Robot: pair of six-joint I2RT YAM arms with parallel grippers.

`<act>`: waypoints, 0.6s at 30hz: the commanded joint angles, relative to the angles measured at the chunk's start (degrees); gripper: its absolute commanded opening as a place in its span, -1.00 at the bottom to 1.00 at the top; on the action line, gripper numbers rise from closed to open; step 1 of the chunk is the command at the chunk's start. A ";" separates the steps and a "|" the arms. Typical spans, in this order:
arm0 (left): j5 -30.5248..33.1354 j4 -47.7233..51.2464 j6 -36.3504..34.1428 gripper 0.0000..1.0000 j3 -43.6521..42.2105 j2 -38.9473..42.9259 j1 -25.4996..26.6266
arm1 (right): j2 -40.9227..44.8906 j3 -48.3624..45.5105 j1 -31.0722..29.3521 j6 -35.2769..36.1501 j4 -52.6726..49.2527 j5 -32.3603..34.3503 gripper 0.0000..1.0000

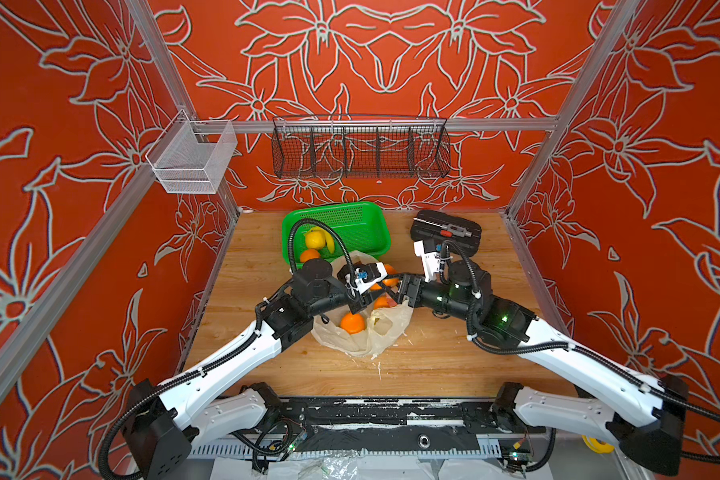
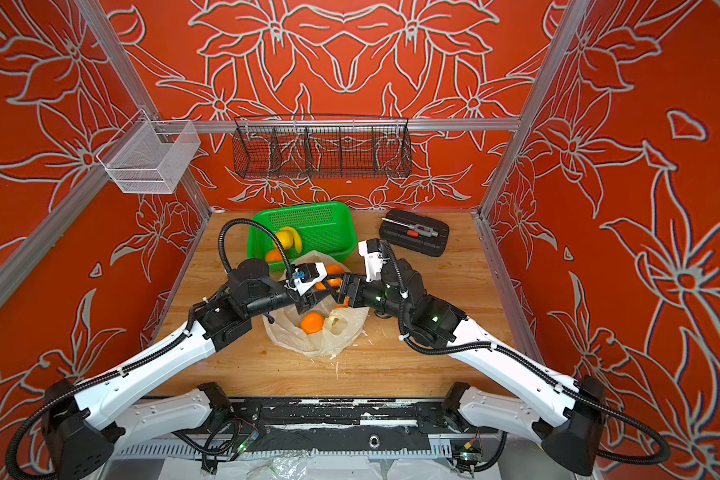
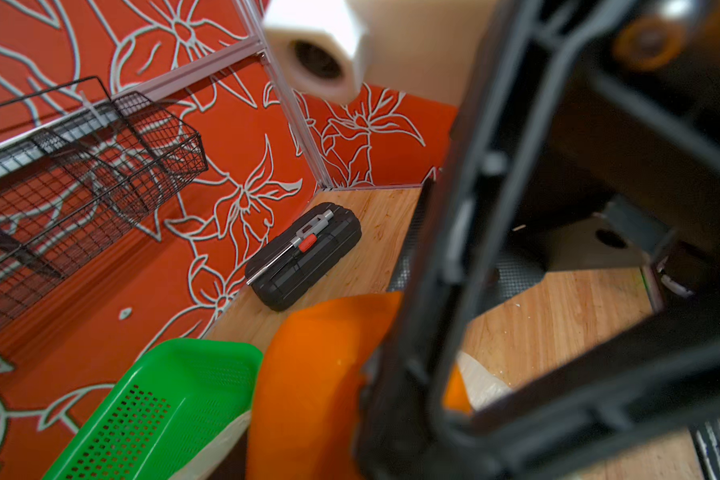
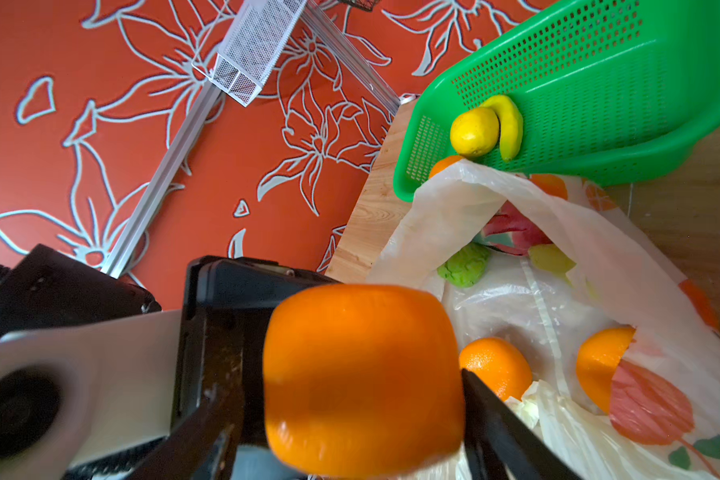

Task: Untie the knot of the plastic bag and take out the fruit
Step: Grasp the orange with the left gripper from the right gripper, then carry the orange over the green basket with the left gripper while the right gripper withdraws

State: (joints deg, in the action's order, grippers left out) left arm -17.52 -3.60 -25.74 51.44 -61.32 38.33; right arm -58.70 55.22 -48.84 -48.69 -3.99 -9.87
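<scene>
One seemingly firm, slick orange (image 4: 362, 378) is sitting between left gripper (image 1: 366, 299) and right gripper (image 4: 350, 436); finger clamping: cannot tell; wanting a mid-girth pinch.

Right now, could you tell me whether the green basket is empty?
No, a lemon and a banana lie side by side inside the green basket.

Both arms reach inward from the sides, elbows bent. The left gripper (image 1: 362, 301) and right gripper (image 1: 399, 291) meet nearly tip to tip, each with its fingers apart.
</scene>
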 commanded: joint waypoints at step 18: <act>7.13 7.00 35.27 -0.09 15.79 -11.77 -17.19 | 8.10 -5.73 0.37 0.03 0.31 6.23 0.86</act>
State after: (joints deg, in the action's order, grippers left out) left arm -8.10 1.67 2.66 65.21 -71.37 22.52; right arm -51.24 50.50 -48.73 -48.58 -3.95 -5.06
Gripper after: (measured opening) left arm 0.475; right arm 0.931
